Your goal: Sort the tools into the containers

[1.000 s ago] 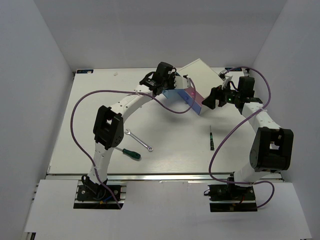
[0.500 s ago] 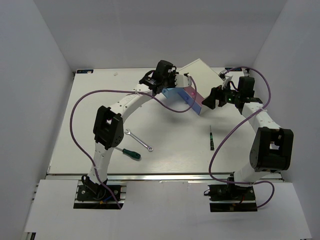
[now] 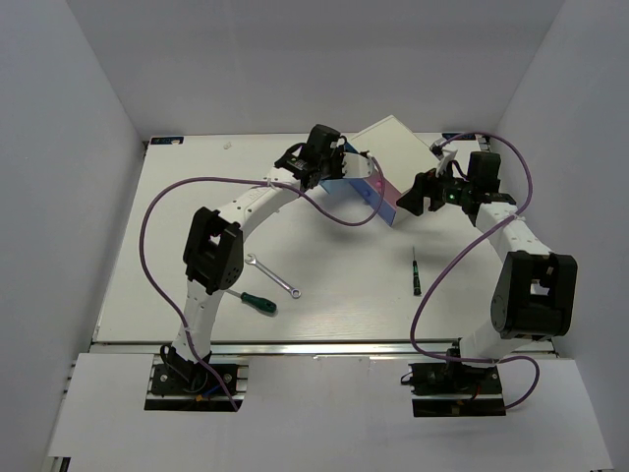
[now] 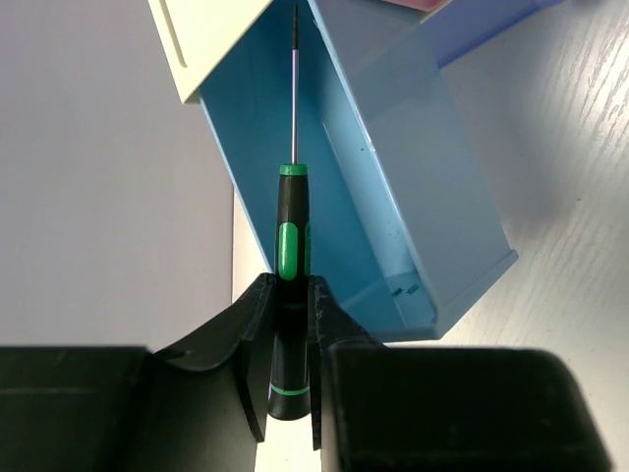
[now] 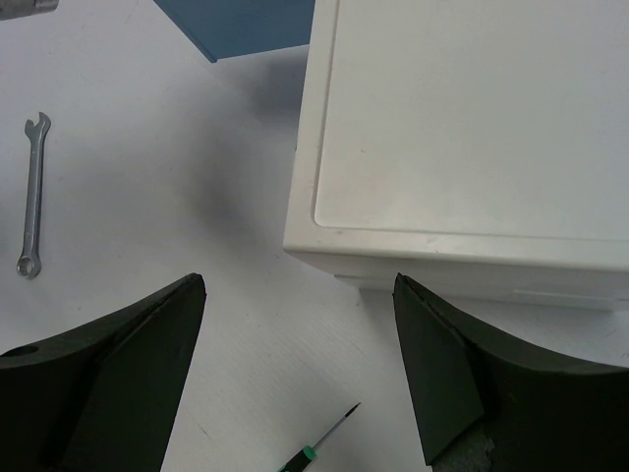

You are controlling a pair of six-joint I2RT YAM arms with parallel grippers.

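Observation:
My left gripper [image 4: 290, 295] is shut on a thin dark mini screwdriver [image 4: 289, 236] with green bands. It holds the tool tip-first over the open blue drawer [image 4: 393, 197], which is pulled out of the white cabinet [image 3: 393, 143]. In the top view the left gripper [image 3: 354, 162] is at the cabinet's left front, above the blue drawer [image 3: 339, 184] and beside the pink drawer [image 3: 385, 194]. My right gripper [image 3: 413, 194] is open and empty beside the cabinet's right side [image 5: 472, 118]. On the table lie a silver wrench [image 3: 272, 275], a green-handled screwdriver [image 3: 253, 299] and a second mini screwdriver [image 3: 416, 270].
The right wrist view shows the wrench [image 5: 32, 197], the second mini screwdriver's tip [image 5: 319, 444] and a corner of the blue drawer [image 5: 246, 25]. White walls enclose the table on three sides. Purple cables loop over both arms.
My left gripper has stayed over the blue drawer with the mini screwdriver still in it. The right arm and the tools on the table have not moved.

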